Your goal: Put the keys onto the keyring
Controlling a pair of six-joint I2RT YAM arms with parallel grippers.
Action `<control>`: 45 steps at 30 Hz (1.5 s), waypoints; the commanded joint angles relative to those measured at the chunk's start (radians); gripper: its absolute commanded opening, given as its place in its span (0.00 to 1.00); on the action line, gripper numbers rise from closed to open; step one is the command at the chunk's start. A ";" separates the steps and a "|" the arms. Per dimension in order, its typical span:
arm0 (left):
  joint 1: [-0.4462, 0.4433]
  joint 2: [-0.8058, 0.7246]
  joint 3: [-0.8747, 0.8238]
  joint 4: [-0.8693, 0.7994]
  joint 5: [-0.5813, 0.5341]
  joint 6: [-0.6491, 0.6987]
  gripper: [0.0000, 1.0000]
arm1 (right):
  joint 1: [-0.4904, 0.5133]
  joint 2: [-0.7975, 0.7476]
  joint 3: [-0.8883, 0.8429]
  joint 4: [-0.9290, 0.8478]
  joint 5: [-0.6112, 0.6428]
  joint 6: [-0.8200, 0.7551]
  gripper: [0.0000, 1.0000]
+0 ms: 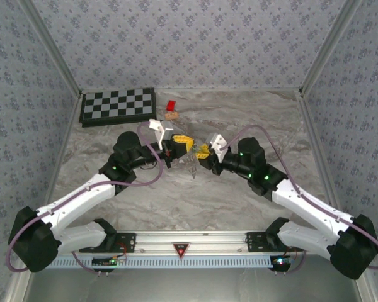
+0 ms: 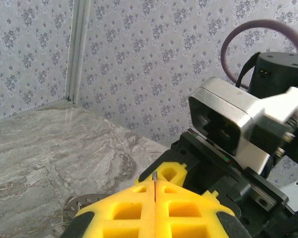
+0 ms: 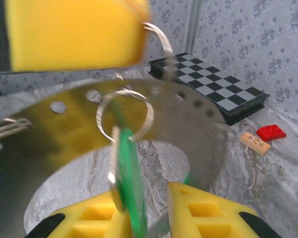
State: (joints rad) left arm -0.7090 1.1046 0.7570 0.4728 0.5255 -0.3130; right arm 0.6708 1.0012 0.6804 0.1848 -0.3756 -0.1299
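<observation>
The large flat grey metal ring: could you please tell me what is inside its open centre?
Marbled tabletop shows through the metal ring. A green plastic-headed key, hanging from a small silver loop, crosses the opening and hides whatever lies behind.

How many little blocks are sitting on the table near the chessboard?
2. A red block lies just right of the chessboard, and a tan piece lies beside it, on the side nearer the arms. The arms could hide others.
</observation>
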 commanded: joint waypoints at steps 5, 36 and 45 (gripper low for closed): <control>-0.007 -0.025 0.001 0.085 -0.018 -0.014 0.00 | -0.122 -0.053 -0.089 0.267 -0.156 0.263 0.30; -0.006 -0.034 0.008 0.080 -0.041 -0.003 0.00 | -0.094 0.191 0.005 0.638 -0.342 0.601 0.27; -0.007 -0.037 0.008 0.080 -0.045 -0.001 0.00 | -0.089 0.206 0.010 0.647 -0.384 0.611 0.06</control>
State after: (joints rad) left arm -0.7086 1.0966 0.7486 0.4751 0.4751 -0.3199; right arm 0.5701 1.1988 0.6586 0.8055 -0.7116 0.4740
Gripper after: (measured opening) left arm 0.060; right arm 0.083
